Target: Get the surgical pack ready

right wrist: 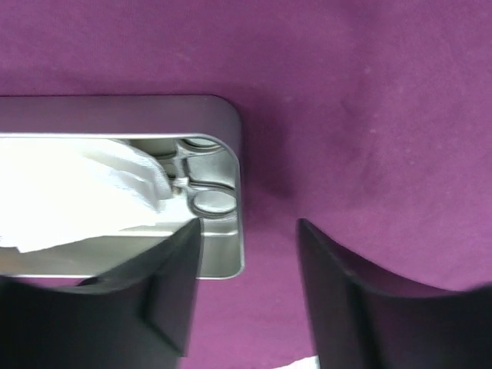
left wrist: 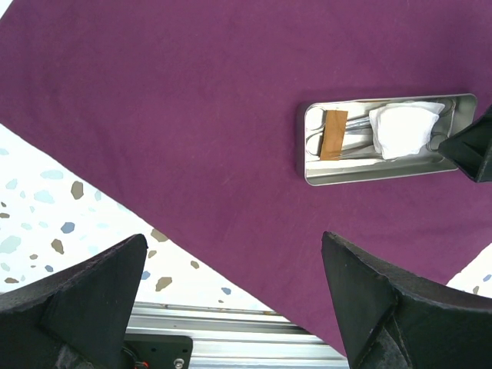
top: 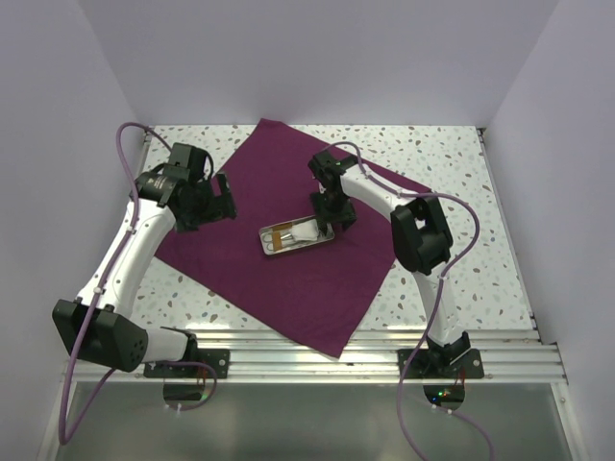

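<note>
The surgical pack is a plum-purple cloth (top: 288,288) spread flat as a diamond on the table. A small silver tray (top: 264,240) lies at its middle, holding white gauze (left wrist: 403,129), metal ring-handled instruments (right wrist: 207,201) and a brown strip (left wrist: 334,134). My right gripper (top: 332,223) hangs low over the tray's right end, open. In the right wrist view the gripper (right wrist: 250,254) straddles the tray's end wall (right wrist: 238,154), one finger over the tray, the other over cloth (right wrist: 369,115). My left gripper (top: 223,197) is wide open above the cloth's left edge and holds nothing (left wrist: 234,284).
The speckled table (top: 452,163) shows around the cloth. An aluminium rail (top: 317,355) runs along the near edge, and the cloth's near corner overlaps it. White walls close in the left, back and right sides.
</note>
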Robot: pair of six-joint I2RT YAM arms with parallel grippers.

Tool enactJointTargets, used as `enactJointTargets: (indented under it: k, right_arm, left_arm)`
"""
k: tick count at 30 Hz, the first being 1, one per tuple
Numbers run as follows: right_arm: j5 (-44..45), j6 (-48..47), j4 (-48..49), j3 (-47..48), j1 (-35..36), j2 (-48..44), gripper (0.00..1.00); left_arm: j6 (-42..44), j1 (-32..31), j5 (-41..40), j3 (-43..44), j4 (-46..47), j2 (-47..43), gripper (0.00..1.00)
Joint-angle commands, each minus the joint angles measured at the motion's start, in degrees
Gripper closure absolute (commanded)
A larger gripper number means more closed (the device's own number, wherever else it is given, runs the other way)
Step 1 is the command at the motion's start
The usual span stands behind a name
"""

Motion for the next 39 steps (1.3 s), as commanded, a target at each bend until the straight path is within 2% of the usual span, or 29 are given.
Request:
enactJointTargets:
  k: [1, 2, 6, 8, 10, 11, 12, 15, 17, 21, 24, 30, 39]
  right_arm:
    - [2.48, -0.28, -2.38, 1.28, -0.12, -3.12, 0.39]
    - [2.83, -0.55, -3.42, 1.11, -0.21, -3.92, 0.33]
    - [2.14, -1.60, -4.49, -4.33, -0.21, -11.20, 0.23]
    - [-2.49, -1.43, -3.61, -11.88, -0.30, -17.42, 0.20]
    - [-7.59, -0.73, -0.82, -22.15, -0.21, -24.79, 0.20]
    - [-13.10, 1.01, 0.60, -26.10, -0.21, -27.02, 0.20]
    - [-16.03, 2.16, 1.83, -33.80, -0.12, -29.21, 0.19]
    - [-23.58, 7.61, 11.03, -48.05, 0.40, -39.32, 0.19]
    - [-26.41, 11.38, 14.39, -53.54, 0.67, -44.93, 0.19]
    - [-32.92, 17.54, 23.53, -65.13, 1.90, -50.58, 0.19]
    - [-35.48, 23.52, 32.57, -70.77, 4.00, -53.39, 0.21]
    - [-36.62, 33.19, 43.57, -79.22, 5.41, -57.62, 0.25]
    - [-35.39, 37.51, 43.33, -82.22, 8.23, -59.82, 0.32]
  left_arm:
    - [0.81, 0.62, 0.67, 2.58, 1.36, 0.24, 0.00]
    - [0.64, 0.62, 0.67, 2.84, 1.27, 0.41, 0.00]
    - [-0.24, 0.62, 1.63, 3.81, 0.48, 1.21, 0.00]
    - [-1.03, 0.62, 3.03, 3.46, 0.82, 0.86, 0.01]
    - [-2.17, 0.62, 4.35, 2.76, 1.88, 0.24, 0.01]
    - [-2.53, 0.62, 5.49, 1.80, 2.58, -0.02, 0.01]
    - [-3.57, 0.62, 6.11, 1.35, 2.67, -0.20, 0.01]
    - [-5.77, 0.62, 8.22, -1.02, 2.32, -0.46, 0.01]
    - [-6.40, 0.62, 9.19, -2.95, 2.32, -1.34, 0.01]
    - [-8.68, 0.62, 11.82, -5.59, 3.46, -3.71, 0.01]
    - [-9.30, 0.62, 12.53, -5.77, 3.55, -4.59, 0.01]
    - [-10.35, 0.62, 12.44, -4.02, 1.88, -5.91, 0.00]
    - [-11.23, 0.62, 12.09, -4.19, 1.00, -8.11, 0.00]
